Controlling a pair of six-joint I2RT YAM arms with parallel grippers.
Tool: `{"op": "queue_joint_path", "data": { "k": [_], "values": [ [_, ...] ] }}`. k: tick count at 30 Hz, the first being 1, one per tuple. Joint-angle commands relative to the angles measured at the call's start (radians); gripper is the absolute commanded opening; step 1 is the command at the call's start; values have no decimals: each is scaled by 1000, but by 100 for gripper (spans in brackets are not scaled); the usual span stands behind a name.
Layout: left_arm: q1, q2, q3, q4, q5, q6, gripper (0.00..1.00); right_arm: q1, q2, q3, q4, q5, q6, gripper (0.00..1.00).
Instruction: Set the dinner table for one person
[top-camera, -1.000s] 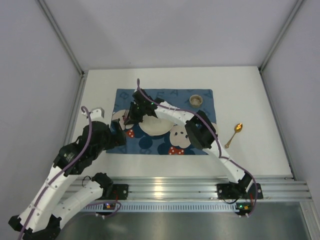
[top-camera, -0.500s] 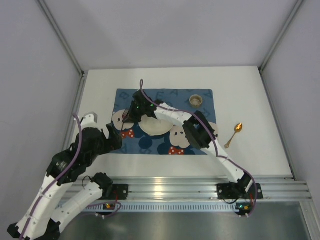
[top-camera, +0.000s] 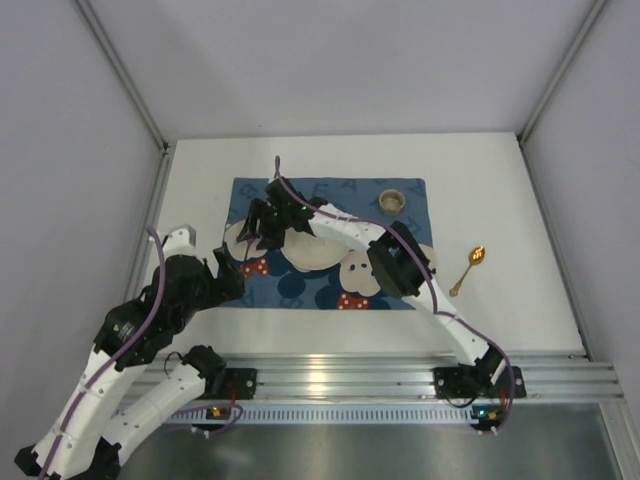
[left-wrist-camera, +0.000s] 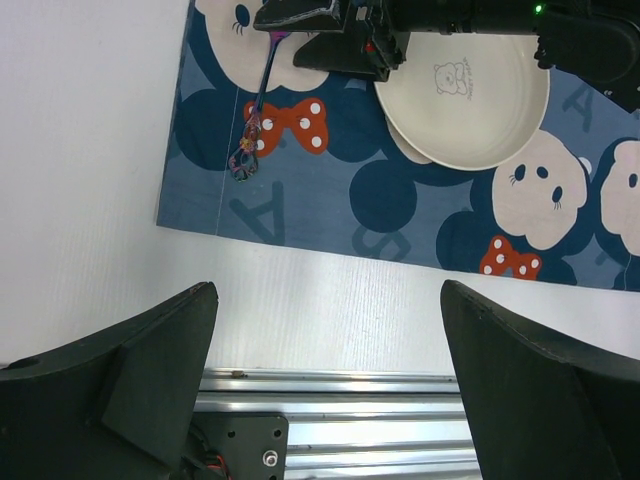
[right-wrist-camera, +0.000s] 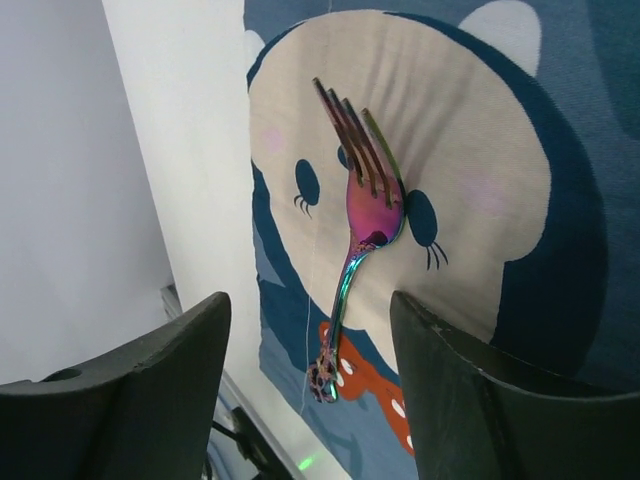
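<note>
An iridescent fork lies flat on the dark blue cartoon-mouse placemat, left of the cream plate, tines pointing to the far side. My right gripper hovers just above it, open, with the fork free between the spread fingers. My left gripper is open and holds nothing, over the near left part of the white dinner table, short of the placemat's front edge. A small beige cup stands on the mat's far right corner. A gold spoon lies on the bare table to the right of the mat.
Grey walls close in the table on the left, back and right. An aluminium rail with the arm bases runs along the near edge. The plate has a small bear print.
My right gripper has opened and let go of the fork, which now rests on the placemat. The left arm drew back a little toward the near left, then stayed still.
</note>
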Motion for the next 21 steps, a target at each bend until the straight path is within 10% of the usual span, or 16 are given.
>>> {"op": "queue_joint_path", "data": {
  "k": [1,11,21],
  "values": [
    [5,16,4,-4,6,19,99,-16,-105,0,-14,-23,-87,67],
    [3,132,28,111,38,110,99,-114,-820,-551,-75,-43,-343,70],
    [3,246,-31,287,126,147,99,-636,-1297,-1041,-521,370,-515,70]
  ]
}}
